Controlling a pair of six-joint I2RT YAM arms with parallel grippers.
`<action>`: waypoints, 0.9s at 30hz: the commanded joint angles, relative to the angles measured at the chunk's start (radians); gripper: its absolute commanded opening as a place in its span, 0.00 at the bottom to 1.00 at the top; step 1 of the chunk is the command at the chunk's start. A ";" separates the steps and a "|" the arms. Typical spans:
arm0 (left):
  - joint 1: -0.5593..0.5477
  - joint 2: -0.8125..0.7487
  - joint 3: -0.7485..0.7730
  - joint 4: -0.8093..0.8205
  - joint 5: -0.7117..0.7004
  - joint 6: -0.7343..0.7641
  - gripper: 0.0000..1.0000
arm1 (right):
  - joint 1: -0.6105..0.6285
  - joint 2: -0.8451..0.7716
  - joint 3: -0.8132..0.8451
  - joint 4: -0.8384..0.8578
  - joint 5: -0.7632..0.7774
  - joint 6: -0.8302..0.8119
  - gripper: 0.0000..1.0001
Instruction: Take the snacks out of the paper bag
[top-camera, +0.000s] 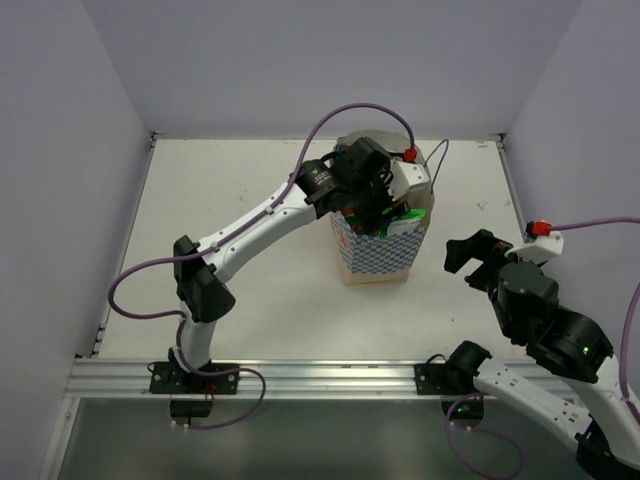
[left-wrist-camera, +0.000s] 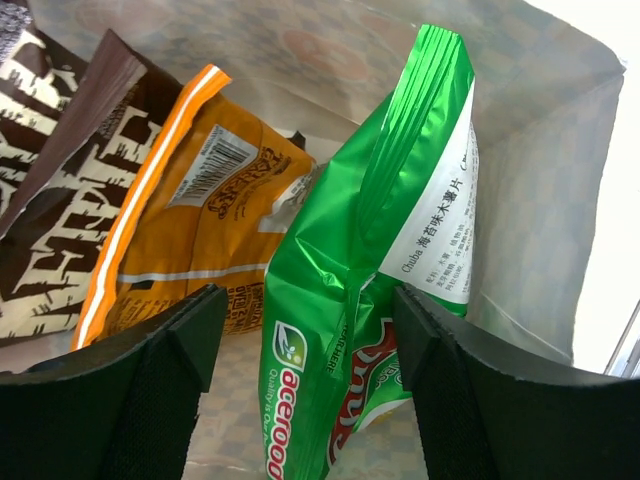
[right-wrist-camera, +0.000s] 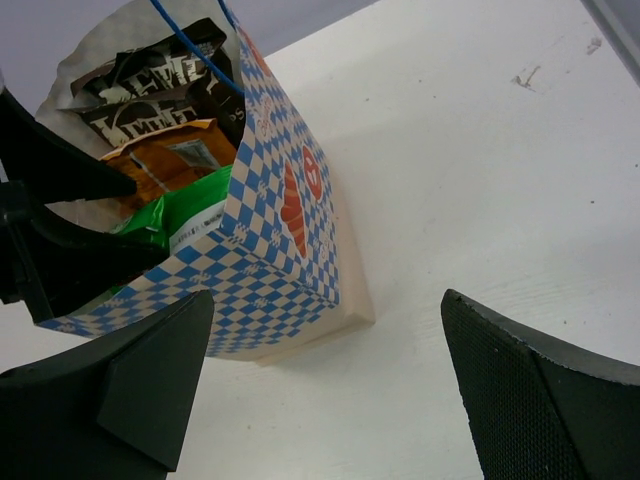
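The paper bag (top-camera: 375, 252) stands upright mid-table, tan above with a blue-and-white checkered band; it also shows in the right wrist view (right-wrist-camera: 270, 250). My left gripper (left-wrist-camera: 310, 330) is inside the bag's mouth, open, its jaws on either side of the green-and-white chip bag (left-wrist-camera: 380, 250) without pinching it. The orange packet (left-wrist-camera: 190, 220) and a dark brown packet (left-wrist-camera: 50, 200) stand to its left in the bag. My right gripper (right-wrist-camera: 325, 380) is open and empty, over the table right of the bag (top-camera: 470, 262).
White walls enclose the table on three sides. A metal rail (top-camera: 320, 375) runs along the near edge. The bag's blue cord handle (right-wrist-camera: 190, 45) arches over its mouth. Bare table (right-wrist-camera: 480, 160) lies right of the bag.
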 joint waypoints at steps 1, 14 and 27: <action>0.001 0.018 0.002 -0.041 0.047 0.045 0.74 | -0.003 0.016 0.012 0.001 -0.014 0.022 0.99; 0.027 -0.073 0.018 0.018 0.099 0.059 0.97 | -0.004 0.020 0.004 0.001 -0.042 0.022 0.99; 0.057 0.004 0.034 -0.049 0.177 0.072 0.97 | -0.003 0.045 -0.002 0.005 -0.045 0.020 0.99</action>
